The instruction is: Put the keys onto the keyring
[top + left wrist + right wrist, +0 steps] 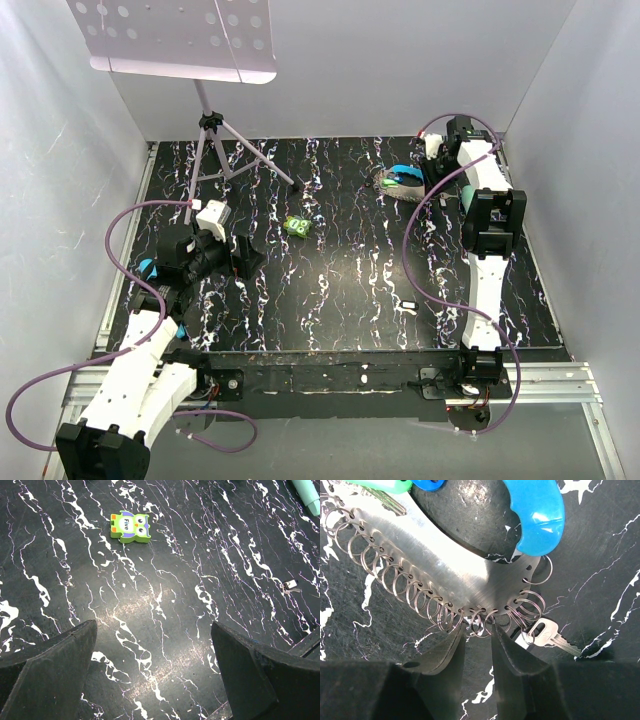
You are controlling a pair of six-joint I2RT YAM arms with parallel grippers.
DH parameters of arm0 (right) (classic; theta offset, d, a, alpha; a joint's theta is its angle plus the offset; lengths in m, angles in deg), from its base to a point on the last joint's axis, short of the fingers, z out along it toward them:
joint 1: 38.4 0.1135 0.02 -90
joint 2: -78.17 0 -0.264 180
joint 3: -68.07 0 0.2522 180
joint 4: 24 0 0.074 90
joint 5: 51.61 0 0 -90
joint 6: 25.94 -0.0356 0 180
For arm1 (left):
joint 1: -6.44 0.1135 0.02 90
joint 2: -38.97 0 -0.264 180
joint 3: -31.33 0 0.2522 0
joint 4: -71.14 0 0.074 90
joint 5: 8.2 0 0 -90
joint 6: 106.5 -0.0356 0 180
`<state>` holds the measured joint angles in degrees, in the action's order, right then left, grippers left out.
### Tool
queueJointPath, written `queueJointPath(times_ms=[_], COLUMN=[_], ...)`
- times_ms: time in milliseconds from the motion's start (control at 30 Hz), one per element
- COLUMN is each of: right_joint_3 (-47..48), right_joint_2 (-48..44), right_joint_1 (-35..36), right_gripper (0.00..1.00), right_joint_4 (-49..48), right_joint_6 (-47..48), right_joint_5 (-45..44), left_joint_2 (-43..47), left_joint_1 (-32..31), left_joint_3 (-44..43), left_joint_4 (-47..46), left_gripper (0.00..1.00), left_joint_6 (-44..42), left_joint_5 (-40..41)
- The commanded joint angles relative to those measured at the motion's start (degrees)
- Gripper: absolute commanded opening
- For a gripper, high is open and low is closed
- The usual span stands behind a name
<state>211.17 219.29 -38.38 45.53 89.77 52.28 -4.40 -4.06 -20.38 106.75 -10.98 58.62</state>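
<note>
By the worktop's [350, 290] far right corner the keyring [445, 575] looks stiff, light and slippery, best held at its ringed plate edge, which the right fingers [445, 650] straddle, narrowly apart; the left fingers [55, 660] gape wide.

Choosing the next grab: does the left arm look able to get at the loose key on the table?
Likely yes: the left gripper is open, and the key lies alone on the table, nothing between them.
</note>
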Motion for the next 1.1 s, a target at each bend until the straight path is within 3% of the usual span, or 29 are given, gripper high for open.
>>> queueJointPath(times_ms=[0,367,767,1067], right_joint_3=[2.5,2.76,2.76,-7.68], right_joint_2=[1.61,1.97,-0.49,-9.71], right_joint_1=[-0.1,1.48,1.48,1.4], right_gripper=[0.35,0.3,0.08,0.03], right_joint_4=[-0.13,-0.05,1.1,2.5], right_joint_6=[0.48,1.18,0.57,-2.6], right_joint_5=[-1.67,-1.76,0.87,9.65], left_joint_2=[0.13,-0.04,-0.04,0.4], left_joint_1=[0.22,0.13,0.22,0.13], left_joint_3=[-0.1,-0.19,-0.19,-0.28], left_joint_4=[-0.49,-0.49,-0.31,-0.31], left_gripper=[0.98,0.98,0.98,0.98], left_joint_6=[-0.86,-0.86,-0.86,-0.77], left_joint_5=[-0.38,-0.38,-0.29,-0.29])
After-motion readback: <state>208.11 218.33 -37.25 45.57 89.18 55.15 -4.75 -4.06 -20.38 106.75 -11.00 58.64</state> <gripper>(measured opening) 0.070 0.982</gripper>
